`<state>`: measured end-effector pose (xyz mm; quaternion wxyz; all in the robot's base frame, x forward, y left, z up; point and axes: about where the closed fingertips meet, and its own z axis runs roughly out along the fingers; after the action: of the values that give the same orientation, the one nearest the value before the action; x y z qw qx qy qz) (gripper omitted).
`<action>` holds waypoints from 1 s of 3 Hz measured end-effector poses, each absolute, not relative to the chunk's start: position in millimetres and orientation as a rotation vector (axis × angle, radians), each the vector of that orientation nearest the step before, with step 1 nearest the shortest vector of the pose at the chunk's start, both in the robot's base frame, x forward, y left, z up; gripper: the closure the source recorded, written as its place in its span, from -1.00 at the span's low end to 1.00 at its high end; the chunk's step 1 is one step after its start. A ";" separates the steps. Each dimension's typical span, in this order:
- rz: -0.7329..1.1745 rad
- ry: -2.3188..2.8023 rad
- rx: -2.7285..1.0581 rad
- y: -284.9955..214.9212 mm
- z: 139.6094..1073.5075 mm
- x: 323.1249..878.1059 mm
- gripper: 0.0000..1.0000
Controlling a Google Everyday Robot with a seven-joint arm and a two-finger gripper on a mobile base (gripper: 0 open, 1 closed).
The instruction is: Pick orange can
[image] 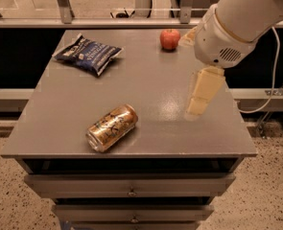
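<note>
Can [112, 128] on side, well front-left of gripper [198, 104] over table [146, 80] rt.

I see the orange can [112, 128] as shiny orange-gold with pale swirls and a silver rim, set against the plain matte grey surface [146, 80]. The apple [170, 39] is red. The chip bag [88, 54] is dark blue with pale print. My hand [198, 104], cream-coloured, hangs over the surface's right side beneath the white arm housing [237, 23]. The floor [6, 190] is beige with dark speckles.
</note>
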<state>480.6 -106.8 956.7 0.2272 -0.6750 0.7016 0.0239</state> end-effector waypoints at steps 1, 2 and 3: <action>0.171 1.750 -1.995 -52.0 930.9 478.0 -1.00; 0.235 1.674 -2.075 -24.5 910.1 468.3 -1.00; 0.288 1.616 -2.131 2.4 893.8 458.5 -1.00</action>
<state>458.5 2.4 893.8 0.2239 -0.7721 0.5855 0.1043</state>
